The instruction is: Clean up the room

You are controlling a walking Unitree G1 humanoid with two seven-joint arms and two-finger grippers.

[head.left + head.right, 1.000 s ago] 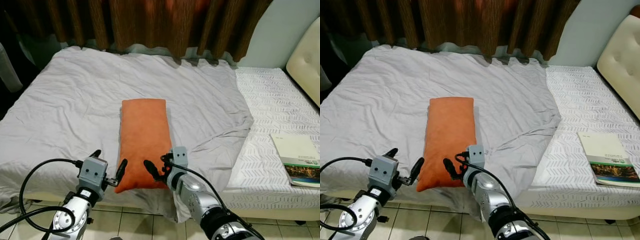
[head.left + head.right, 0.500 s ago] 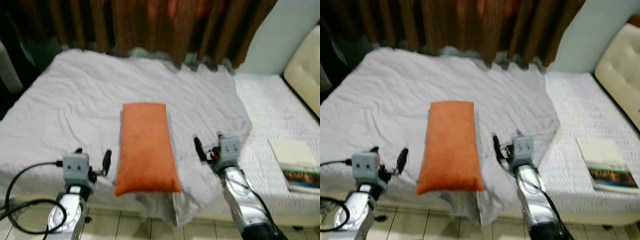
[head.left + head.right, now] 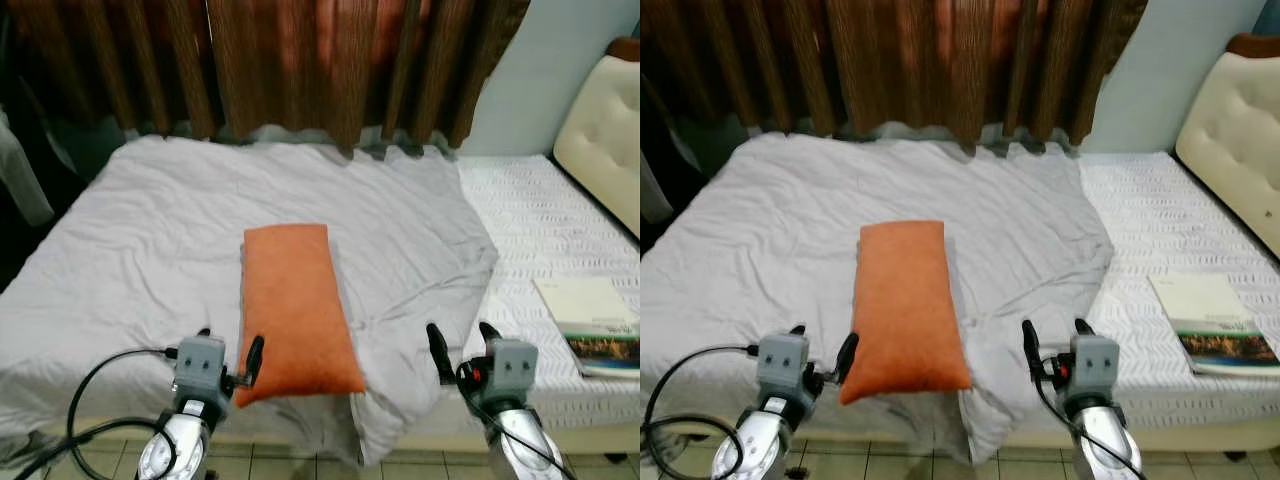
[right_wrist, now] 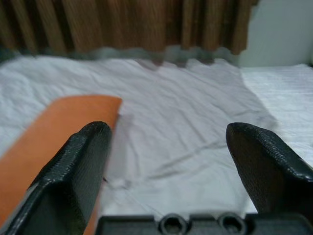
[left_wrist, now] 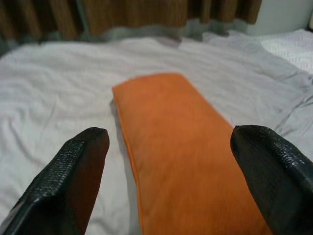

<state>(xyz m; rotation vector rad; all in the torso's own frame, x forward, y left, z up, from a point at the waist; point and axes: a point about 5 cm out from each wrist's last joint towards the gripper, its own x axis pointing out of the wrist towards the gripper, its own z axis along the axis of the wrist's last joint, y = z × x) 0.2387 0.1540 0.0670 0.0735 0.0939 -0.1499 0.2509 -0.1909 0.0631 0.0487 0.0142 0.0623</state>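
While end effectors gape, orange pillow point(image 3: 296, 308) on blanket point(image 3: 130, 250), book point(image 3: 590, 310) nr headboard point(image 3: 603, 140)

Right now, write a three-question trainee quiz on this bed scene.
1. True or false: the left pincer is shut on the pillow.
2. What lies on the patterned sheet to the robot's right? A) book B) cup C) shoe
3. Fill in: the pillow lies on a grey ____.

Key: 1 false, both the left pincer and the right pincer are open and hold nothing. 2 A, the book. 3 blanket.
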